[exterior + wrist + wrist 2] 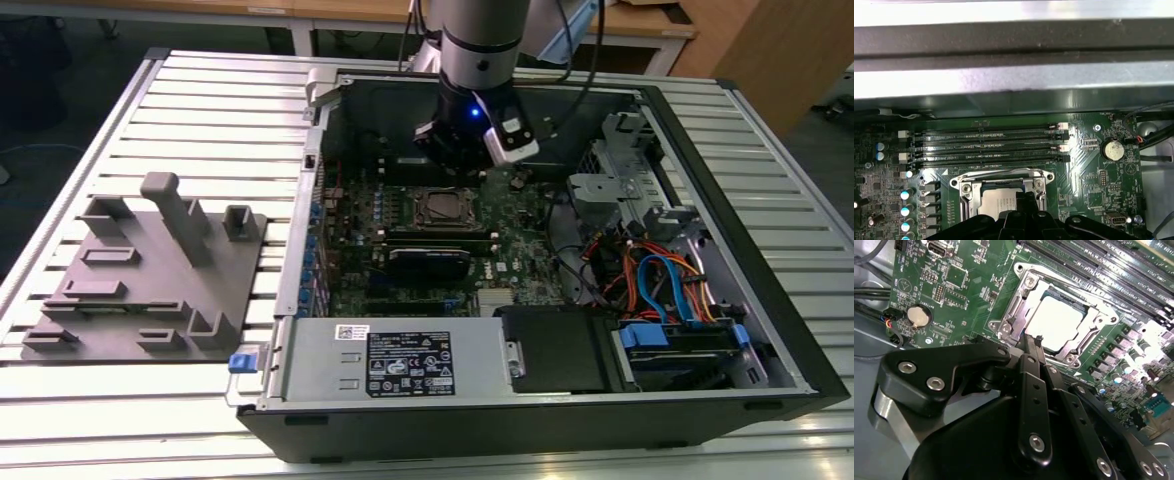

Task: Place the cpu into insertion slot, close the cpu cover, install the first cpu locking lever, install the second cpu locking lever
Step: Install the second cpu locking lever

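The cpu (1055,322) lies flat in the insertion slot (1089,342), its pale metal top showing through the square cut-out of the cpu cover (1019,305), which is folded down over the socket as a silvery frame. In the first wrist view the same chip (1004,204) sits framed by the cover (966,187), with the long black memory slots (989,145) running just beside the socket.

The pincer (1037,340) hangs just above the socket's edge — its two slim black fingers (1030,347) are pressed together, tips side by side with no gap and nothing between them. Taking the chip as the clock's centre in the second wrist view, the fingertips come in at about 7 o'clock, just over the cover's rim and not on the chip's top.

In the exterior view the socket (441,208) lies near the middle of the green motherboard (521,270) inside the open computer case (747,300), and the pincer (461,165) hangs at roughly 12 o'clock from it, close above. A grey labelled power supply (387,365) sits at 6 o'clock from the socket, along the case's near wall. The case rests on a ribbed metal desk (200,110), and a grey fixture block (147,270) stands well apart at 9 o'clock — towards the exterior view's left.
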